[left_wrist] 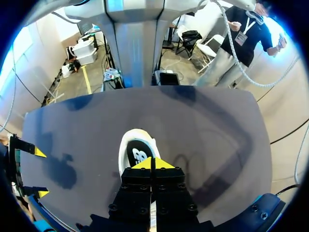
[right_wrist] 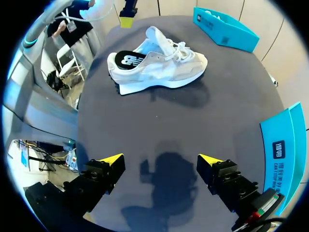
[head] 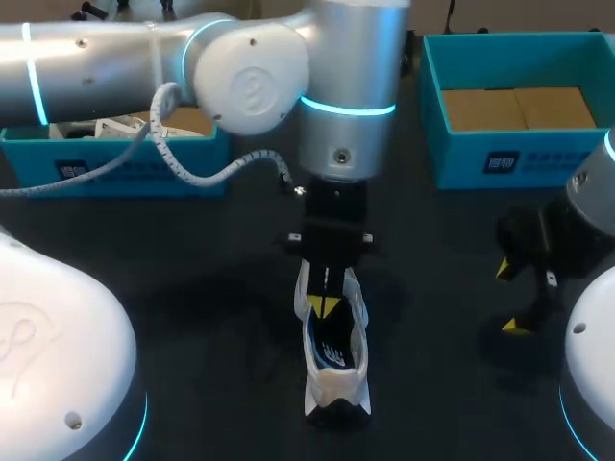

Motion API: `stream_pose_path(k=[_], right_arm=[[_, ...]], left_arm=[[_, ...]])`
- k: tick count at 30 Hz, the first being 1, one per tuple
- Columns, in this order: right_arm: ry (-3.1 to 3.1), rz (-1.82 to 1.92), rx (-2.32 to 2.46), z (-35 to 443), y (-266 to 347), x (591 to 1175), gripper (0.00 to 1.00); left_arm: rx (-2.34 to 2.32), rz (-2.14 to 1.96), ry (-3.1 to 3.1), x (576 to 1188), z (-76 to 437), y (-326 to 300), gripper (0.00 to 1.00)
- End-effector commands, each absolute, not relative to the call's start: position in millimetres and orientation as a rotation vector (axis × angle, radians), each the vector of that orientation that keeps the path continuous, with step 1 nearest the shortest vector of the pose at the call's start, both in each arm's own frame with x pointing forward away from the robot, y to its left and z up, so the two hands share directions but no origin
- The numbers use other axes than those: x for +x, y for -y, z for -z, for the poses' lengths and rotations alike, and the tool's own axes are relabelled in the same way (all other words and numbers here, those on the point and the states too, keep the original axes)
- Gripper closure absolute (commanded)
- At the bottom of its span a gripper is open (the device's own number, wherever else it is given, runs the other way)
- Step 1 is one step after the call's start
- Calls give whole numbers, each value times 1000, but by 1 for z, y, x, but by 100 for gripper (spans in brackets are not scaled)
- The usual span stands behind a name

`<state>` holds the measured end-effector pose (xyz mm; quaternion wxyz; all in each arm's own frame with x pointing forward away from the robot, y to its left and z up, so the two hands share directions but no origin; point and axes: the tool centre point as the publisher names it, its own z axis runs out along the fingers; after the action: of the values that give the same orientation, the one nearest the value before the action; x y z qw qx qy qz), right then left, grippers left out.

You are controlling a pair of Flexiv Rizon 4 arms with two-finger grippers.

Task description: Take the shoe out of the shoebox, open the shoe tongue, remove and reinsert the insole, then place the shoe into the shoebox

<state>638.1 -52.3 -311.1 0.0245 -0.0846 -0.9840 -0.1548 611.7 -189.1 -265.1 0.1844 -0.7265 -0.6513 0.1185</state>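
Note:
A white shoe (head: 336, 382) stands on its sole in the middle of the dark table, heel toward the near edge. Its dark insole (head: 332, 351) with a white logo shows in the opening. My left gripper (head: 325, 306) hangs tilted over the shoe's tongue, fingers shut; I see nothing held between the tips. In the left wrist view the gripper (left_wrist: 154, 163) is shut, with the shoe's heel opening (left_wrist: 138, 153) just ahead. My right gripper (head: 511, 298) stands open off to the right, empty. From it (right_wrist: 160, 159) the shoe (right_wrist: 161, 67) lies well ahead, tongue raised.
A teal shoebox (head: 519, 158) (right_wrist: 282, 150) with a cardboard floor stands at the back right, well beyond my right gripper. A second teal box (head: 125, 163) at the back left holds another white shoe. My left arm spans the table's back.

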Motion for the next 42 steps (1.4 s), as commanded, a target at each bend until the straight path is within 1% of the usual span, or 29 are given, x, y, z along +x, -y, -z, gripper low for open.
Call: stream_pose_path(k=[1,5,12,22,34,42], right_arm=[[3046,478,-261,311,52,637,0],[3046,478,-261,311,52,637,0],[3046,478,-261,311,52,637,0],[3046,478,-261,311,52,637,0],[3060,511,-239,305,57,637,0],[3063,525,-212,299,68,636,0]], left_arm=[[-2045,-318,1826,613,265,192,100],[-2123,-284,1728,606,286,198,100],[-2179,-282,1679,603,307,193,100],[-2167,-271,1680,603,308,193,100],[-2231,-338,1642,597,335,201,100],[-2224,-305,1660,594,334,198,100]])
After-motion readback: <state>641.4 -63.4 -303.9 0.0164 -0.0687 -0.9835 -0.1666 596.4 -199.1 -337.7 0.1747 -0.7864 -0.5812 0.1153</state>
